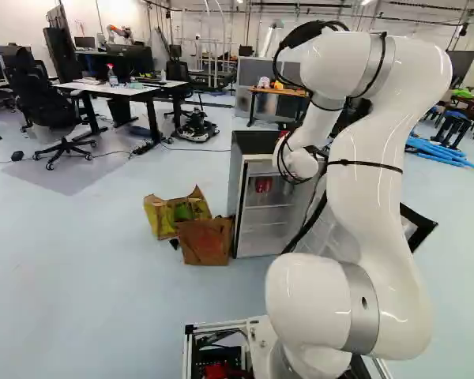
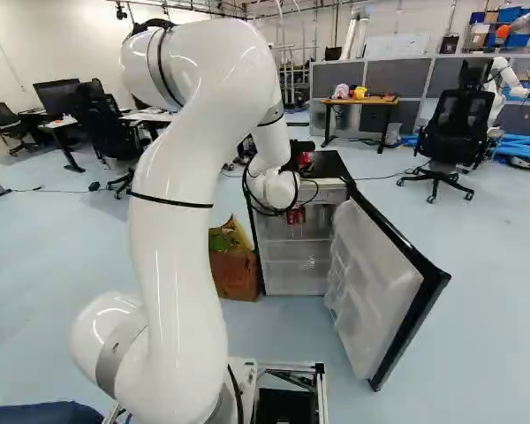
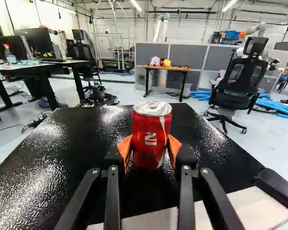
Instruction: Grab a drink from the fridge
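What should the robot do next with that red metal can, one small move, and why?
Probably ease the red metal can straight down until it surely rests on the glossy black fridge top. It is upright over that surface, held between the orange pads of the black gripper, and I can't tell whether its base already touches.

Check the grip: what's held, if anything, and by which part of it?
A red soda can, pinched by the tool at the lower half of its sides.
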